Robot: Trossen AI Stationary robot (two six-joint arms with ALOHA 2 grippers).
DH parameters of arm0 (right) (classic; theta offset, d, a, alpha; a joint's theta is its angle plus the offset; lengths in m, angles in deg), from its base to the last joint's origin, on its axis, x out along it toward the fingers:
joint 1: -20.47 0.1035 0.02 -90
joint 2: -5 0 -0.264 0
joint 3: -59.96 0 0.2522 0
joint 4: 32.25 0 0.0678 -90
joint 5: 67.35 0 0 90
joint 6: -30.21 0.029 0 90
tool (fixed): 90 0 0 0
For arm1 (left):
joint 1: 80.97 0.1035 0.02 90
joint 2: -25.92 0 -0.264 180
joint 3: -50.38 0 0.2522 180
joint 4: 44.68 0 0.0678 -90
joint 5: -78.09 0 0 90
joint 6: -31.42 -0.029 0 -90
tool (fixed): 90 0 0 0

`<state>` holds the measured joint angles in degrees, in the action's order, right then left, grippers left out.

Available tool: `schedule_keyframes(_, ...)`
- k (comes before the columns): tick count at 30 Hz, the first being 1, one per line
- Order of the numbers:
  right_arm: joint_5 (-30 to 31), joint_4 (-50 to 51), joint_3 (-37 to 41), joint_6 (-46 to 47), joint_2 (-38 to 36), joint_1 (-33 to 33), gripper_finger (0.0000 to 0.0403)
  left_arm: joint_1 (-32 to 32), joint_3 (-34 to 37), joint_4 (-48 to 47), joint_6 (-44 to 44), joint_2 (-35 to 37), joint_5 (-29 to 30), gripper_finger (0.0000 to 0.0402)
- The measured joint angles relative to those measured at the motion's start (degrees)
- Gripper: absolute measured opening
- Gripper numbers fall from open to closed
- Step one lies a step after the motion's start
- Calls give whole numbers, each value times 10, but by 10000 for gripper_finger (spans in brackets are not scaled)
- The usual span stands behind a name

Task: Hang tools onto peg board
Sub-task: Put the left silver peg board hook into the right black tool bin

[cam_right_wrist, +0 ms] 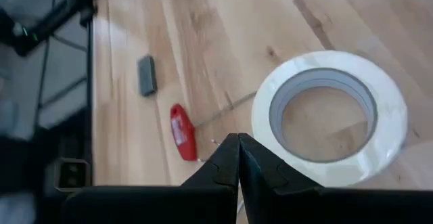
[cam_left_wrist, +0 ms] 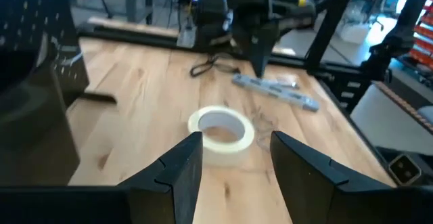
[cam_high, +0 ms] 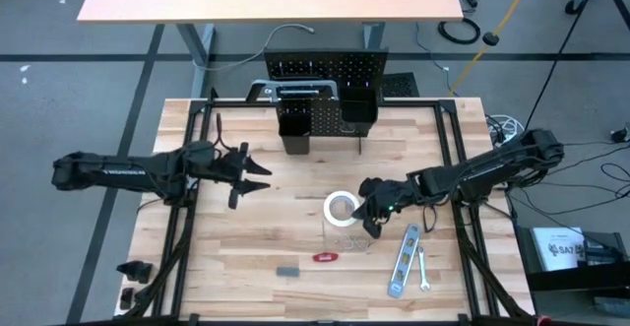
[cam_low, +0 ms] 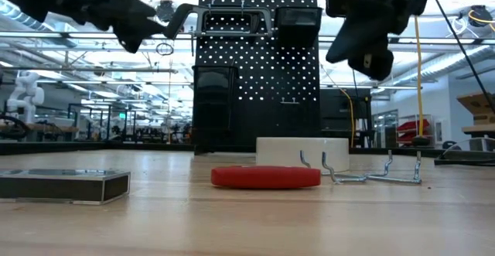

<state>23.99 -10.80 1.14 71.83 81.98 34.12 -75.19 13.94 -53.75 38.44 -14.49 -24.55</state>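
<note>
The black peg board point(cam_low: 259, 70) stands upright at the table's far edge, and a grey tool point(cam_high: 295, 92) hangs across its top. The white tape roll point(cam_high: 342, 208) lies flat mid-table. My right gripper point(cam_right_wrist: 238, 139) hovers shut just right of the roll point(cam_right_wrist: 331, 116), high above the table point(cam_low: 363, 51), touching nothing. My left gripper point(cam_high: 258, 173) stands open left of the roll, pointing toward it point(cam_left_wrist: 221, 135), with nothing between its fingers. A red-handled tool point(cam_high: 325, 257), a silver level point(cam_high: 404, 260) and a small wrench point(cam_high: 423, 270) lie near the front.
One black bin sits at the board's foot, and another hangs high on the board. A small grey block point(cam_high: 286, 269) lies left of the red-handled tool. Loose wire hooks point(cam_low: 363, 175) lie near the roll. Black frame rails point(cam_high: 177, 228) run along both sides of the table.
</note>
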Motion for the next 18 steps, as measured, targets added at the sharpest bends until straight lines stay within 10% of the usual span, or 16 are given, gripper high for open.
schedule_keyframes(10,-53,-33,0,-37,49,3,15,-46,0,91,-14,-66,47,178)
schedule_keyframes(18,-52,-35,0,-44,57,3,130,-47,0,106,-56,-89,47,178)
